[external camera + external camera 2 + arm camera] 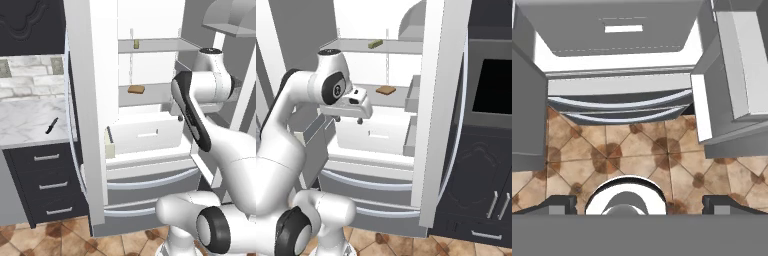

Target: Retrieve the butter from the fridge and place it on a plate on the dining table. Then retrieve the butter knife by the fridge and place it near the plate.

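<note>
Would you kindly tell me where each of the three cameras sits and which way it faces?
Left base view: behind the arm's left, facing the open fridge; arm at right; knife on the counter.
Right base view: behind the arm's right, facing the fridge; arm at left, end effector open.
Hand view: on the hand, looking down at drawers and floor; fingertips at bottom.
Both base views share the butter and bread.

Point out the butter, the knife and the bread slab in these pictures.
butter (375, 44): right base view, middle of the stick on the fridge's upper shelf.
knife (51, 125): left base view, mid-length, on the marble counter.
bread slab (136, 89): left base view, its top face.
</note>
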Available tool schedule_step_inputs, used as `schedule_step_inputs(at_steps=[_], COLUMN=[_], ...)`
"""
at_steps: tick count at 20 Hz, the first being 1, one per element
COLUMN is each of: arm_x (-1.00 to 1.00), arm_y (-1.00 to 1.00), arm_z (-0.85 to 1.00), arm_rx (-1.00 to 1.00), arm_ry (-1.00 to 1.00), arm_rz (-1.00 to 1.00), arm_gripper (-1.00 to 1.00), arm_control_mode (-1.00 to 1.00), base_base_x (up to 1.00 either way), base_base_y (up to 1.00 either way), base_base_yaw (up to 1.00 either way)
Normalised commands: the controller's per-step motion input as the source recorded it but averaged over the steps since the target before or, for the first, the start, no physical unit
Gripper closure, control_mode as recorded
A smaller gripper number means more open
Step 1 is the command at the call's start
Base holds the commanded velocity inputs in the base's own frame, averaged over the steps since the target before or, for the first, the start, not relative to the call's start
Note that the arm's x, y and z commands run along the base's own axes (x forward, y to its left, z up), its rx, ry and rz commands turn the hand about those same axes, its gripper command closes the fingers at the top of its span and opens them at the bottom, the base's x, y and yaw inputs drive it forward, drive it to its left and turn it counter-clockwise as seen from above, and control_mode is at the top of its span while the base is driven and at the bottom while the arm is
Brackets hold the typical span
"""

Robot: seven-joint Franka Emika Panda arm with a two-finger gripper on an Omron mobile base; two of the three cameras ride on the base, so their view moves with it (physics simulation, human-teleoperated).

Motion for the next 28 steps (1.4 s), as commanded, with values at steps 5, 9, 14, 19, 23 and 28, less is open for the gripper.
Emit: schedule_step_inputs(at_steps=[5,9,14,19,23,28], arm_x=[-0.33,-0.54,-0.49,-0.35,-0.07,0.00], arm_y=[0.45,0.05,0.00,0.00,0.00,0.01], arm_z=[-0.25,-0.10,-0.16,-0.11,-0.29,-0.20], arm_rx=[0.00,0.00,0.00,0.00,0.00,0.00], arm_ry=[-0.02,0.01,0.00,0.00,0.00,0.02], arm_rz=[-0.11,-0.01,0.00,0.01,0.11,0.08], arm_gripper=[-1.00,-1.00,-1.00,-1.00,-1.00,-1.00], arm_control_mode=[-1.00,-1.00,-1.00,-1.00,-1.00,-1.00], base_base_x=[0.00,0.00,0.00,0.00,0.00,0.00], base_base_y=[0.00,0.00,0.00,0.00,0.00,0.00], base_base_yaw=[0.00,0.00,0.00,0.00,0.00,0.00])
